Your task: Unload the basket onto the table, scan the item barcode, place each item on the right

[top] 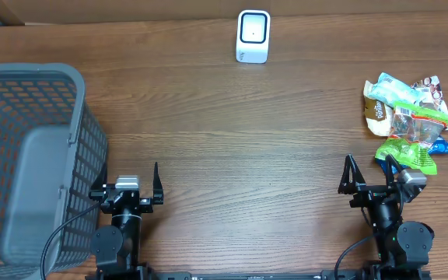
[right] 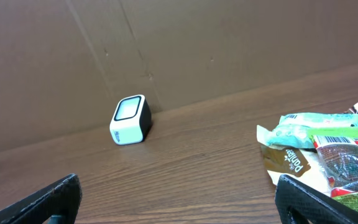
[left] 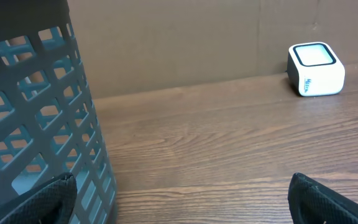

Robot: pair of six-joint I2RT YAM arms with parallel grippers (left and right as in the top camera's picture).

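Note:
A small white scanner (top: 253,36) with a dark-rimmed window stands at the far middle of the table; it shows as the scanner (left: 316,68) in the left wrist view and the scanner (right: 131,119) in the right wrist view. A pile of snack packets (top: 407,117) lies at the right edge, seen close up as the packets (right: 319,155), one with a barcode facing up. My right gripper (top: 370,173) is open just in front of the pile, empty (right: 179,202). Beside the basket, my left gripper (top: 127,180) is also open and holds nothing (left: 182,202).
A large grey mesh basket (top: 22,155) fills the left side, its wall (left: 42,112) right beside my left finger. A brown cardboard wall backs the table behind the scanner. Bare wood lies between the two arms and the scanner.

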